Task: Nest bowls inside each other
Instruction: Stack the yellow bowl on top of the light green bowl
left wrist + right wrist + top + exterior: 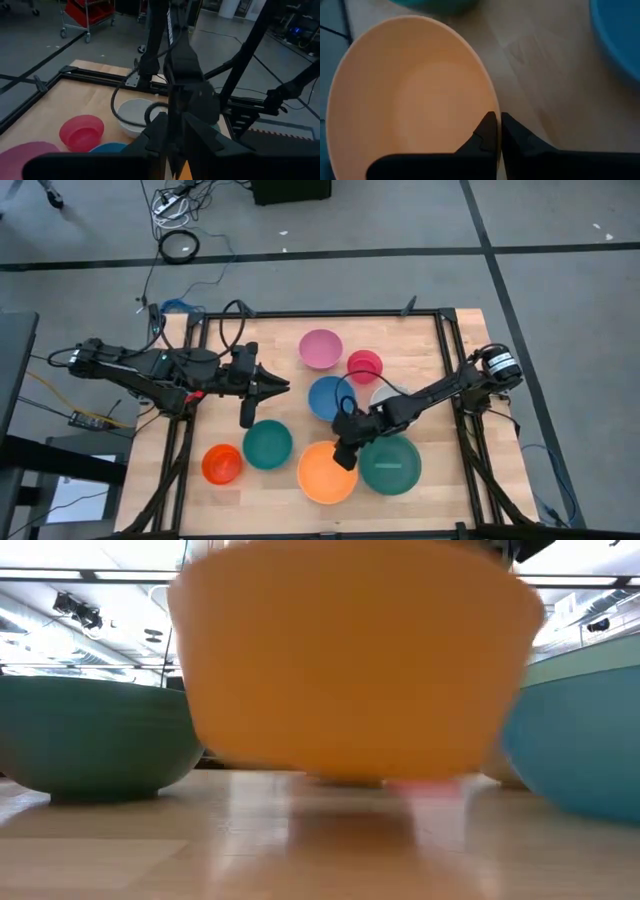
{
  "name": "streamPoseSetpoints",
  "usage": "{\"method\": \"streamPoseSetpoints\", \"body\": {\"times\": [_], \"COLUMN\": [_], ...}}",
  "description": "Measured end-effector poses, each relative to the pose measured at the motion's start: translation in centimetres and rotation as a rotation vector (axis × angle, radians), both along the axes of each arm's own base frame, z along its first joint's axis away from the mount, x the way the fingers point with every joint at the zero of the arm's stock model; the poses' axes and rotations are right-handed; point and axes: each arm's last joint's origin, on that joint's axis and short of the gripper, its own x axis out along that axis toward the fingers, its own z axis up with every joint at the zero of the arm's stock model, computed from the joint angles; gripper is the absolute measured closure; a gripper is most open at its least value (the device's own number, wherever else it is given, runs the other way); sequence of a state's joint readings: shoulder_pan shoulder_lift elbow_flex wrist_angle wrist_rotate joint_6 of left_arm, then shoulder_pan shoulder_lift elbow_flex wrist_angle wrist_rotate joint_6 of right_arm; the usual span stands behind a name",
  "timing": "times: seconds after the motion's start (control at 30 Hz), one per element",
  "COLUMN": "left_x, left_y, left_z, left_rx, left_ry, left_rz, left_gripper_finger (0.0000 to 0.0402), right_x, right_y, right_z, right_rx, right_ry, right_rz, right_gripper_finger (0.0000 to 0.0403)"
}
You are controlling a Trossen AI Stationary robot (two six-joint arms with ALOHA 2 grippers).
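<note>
The large orange bowl [325,475] sits near the front edge of the worktop [280,345], about midway along it. The right claw [345,454] is shut on its rim, one finger inside and one outside, as the right wrist view shows [497,131]. In the low view this bowl [350,660] fills the middle, blurred, with its base seeming to be clear of the wood.

Just to its right stands the large light blue bowl [400,472], with a sage green bowl [388,460] inside it. To its left is the teal bowl [267,443], and beyond that the orange-red bowl [221,464] towards the front left corner. Behind the orange bowl are the blue bowl [330,396] and the white bowl [385,394], partly hidden by the right arm. Nearer the back edge are the pink bowl [320,348] and the smaller magenta-red bowl [364,365]. All of these appear empty.

The left claw [262,392] hangs over the left half of the worktop, its fingers a little apart and holding nothing.

The worktop is pale wood in a black frame. Around it is grey floor with dark lines and cables [178,240]. A red cart [87,12] stands in the room.
</note>
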State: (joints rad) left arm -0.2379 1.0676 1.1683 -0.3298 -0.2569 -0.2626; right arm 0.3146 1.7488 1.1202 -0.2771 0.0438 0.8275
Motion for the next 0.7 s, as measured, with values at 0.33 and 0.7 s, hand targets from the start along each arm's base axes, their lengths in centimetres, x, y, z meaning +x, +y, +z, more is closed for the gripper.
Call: {"method": "streamPoseSetpoints", "body": {"times": [0.33, 0.7], "left_x": [0.0, 0.0], "left_y": [0.0, 0.0], "left_z": [-0.1, -0.1], "left_rx": [0.002, 0.006], "left_ry": [0.007, 0.008], "left_rz": [0.000, 0.000], "left_gripper_finger": [0.0337, 0.0337], "right_x": [-4.1, -12.9], "right_y": [-1.2, 0.1], "right_z": [6.9, 9.3], "right_rx": [-0.021, -0.107], "right_ry": [-0.092, 0.177], "right_rz": [-0.033, -0.159], "right_gripper_finger": [0.0402, 0.0402]}}
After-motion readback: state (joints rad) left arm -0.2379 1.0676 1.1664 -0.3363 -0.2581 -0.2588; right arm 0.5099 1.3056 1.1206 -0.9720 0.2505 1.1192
